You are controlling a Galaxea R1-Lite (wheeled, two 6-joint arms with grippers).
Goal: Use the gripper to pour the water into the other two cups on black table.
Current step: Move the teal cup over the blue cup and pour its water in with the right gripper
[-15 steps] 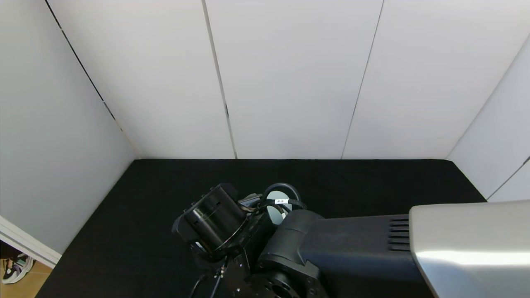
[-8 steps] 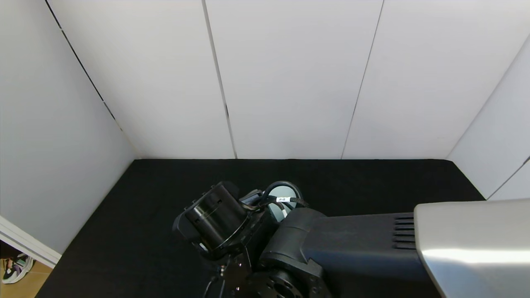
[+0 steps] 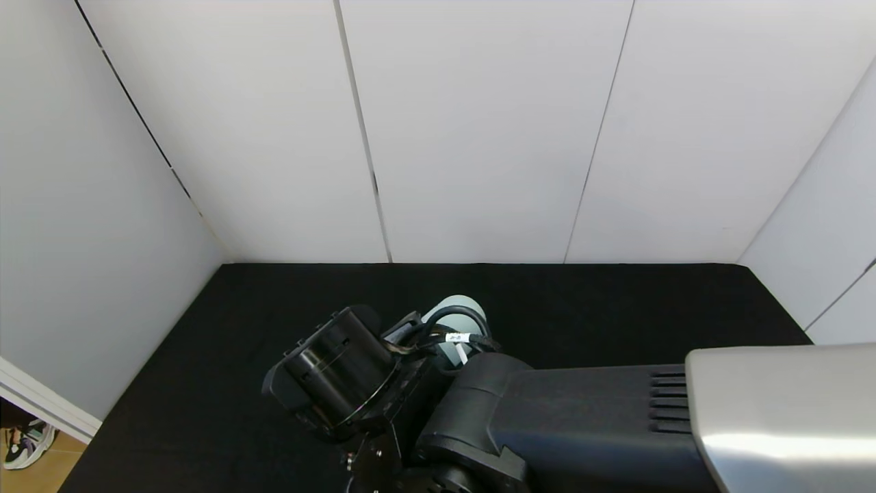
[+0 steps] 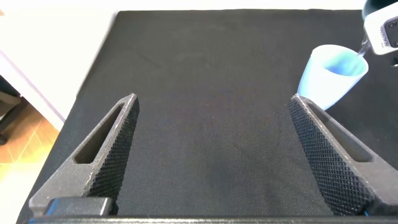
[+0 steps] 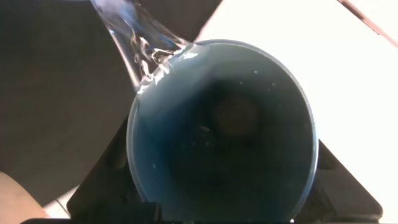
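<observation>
My right gripper (image 5: 221, 193) is shut on a small teal-green cup (image 5: 224, 137), tilted so I look into its mouth. Water (image 5: 134, 43) runs off its rim in a clear stream. In the head view the right arm's round black wrist (image 3: 335, 366) hides the fingers. The tall light blue cup (image 4: 331, 76) stands on the black table (image 4: 205, 68), and the thin stream (image 4: 362, 50) falls at its rim. The held cup also shows behind the wrist in the head view (image 3: 457, 307). My left gripper (image 4: 214, 155) is open and empty, well above the table. The cream-beige cup is out of view.
White walls (image 3: 479, 137) close in the table at the back and both sides. The table's left edge (image 3: 89, 438) drops to the floor. The silver-grey casing of the right arm (image 3: 780, 418) fills the front right.
The right wrist has swung a little to the left and rolled further. The teal-green cup now shows more fully behind the cables.
</observation>
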